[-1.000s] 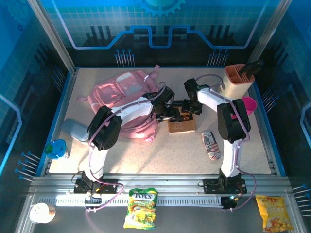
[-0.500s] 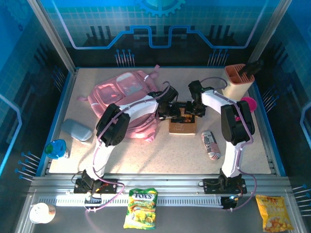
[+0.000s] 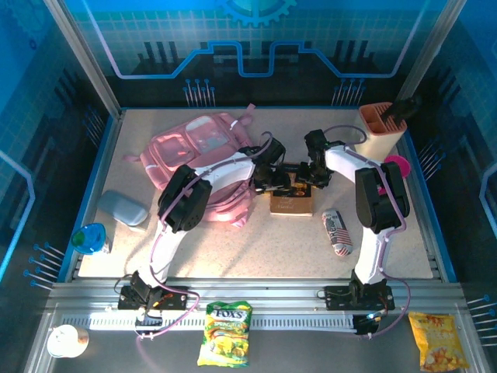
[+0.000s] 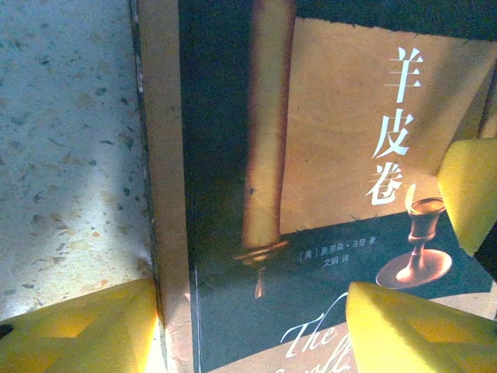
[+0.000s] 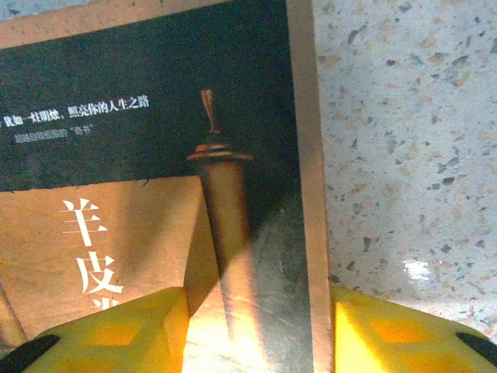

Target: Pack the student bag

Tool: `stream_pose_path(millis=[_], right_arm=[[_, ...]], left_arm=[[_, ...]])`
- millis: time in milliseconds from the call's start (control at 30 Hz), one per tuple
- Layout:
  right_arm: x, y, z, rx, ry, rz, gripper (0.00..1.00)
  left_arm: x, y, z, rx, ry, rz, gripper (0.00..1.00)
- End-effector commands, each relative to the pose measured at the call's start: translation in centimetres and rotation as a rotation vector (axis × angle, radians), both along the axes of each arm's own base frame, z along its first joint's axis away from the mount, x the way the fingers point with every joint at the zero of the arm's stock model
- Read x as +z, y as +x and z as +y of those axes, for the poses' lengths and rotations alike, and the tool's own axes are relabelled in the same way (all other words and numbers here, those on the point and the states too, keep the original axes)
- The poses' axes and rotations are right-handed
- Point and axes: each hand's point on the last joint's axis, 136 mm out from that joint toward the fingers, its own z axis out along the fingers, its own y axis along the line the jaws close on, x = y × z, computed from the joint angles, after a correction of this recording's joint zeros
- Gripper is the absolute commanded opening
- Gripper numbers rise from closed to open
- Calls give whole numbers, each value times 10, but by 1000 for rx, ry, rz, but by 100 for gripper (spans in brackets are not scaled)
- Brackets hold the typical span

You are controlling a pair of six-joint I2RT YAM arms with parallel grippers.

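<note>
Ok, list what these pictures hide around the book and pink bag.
- Top view: the left arm hides the student bag's near right side; zips too small to read.
- Top view: both wrists cover the book's far end.
- Left wrist view: bottom edge and left fingers cut off the book's English title.
- Top view: dark item in the orange holder, too small to identify.

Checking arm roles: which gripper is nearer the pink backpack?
Left. The left gripper is beside the backpack, over the book; the right gripper is farther, across the book.

Speckled beige tabletop (image 3: 256, 241) — blue-lit grid back wall (image 3: 256, 39), alu rail (image 3: 295, 299) front.
</note>
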Motion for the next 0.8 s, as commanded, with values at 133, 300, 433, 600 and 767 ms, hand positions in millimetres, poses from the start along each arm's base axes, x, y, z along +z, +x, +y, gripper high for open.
stream_pose_path(millis=[133, 300, 433, 600, 767], right_arm=[[-16, -25, -1, -42, 50, 94, 46], [-15, -24, -1, -62, 65, 85, 45], [-15, -24, -1, -78, 88, 79, 44], [-15, -24, 1, -86, 104, 76, 43], [-15, -24, 1, -90, 105, 78, 42]], left_arm=[[63, -7, -40, -85, -273, 29, 58], [109, -17, -44, -124, -385, -5, 54], [114, -29, -41, -120, -430, 14, 50], [91, -30, -38, -84, -417, 71, 48], [68, -25, -34, -15, -394, 141, 44]])
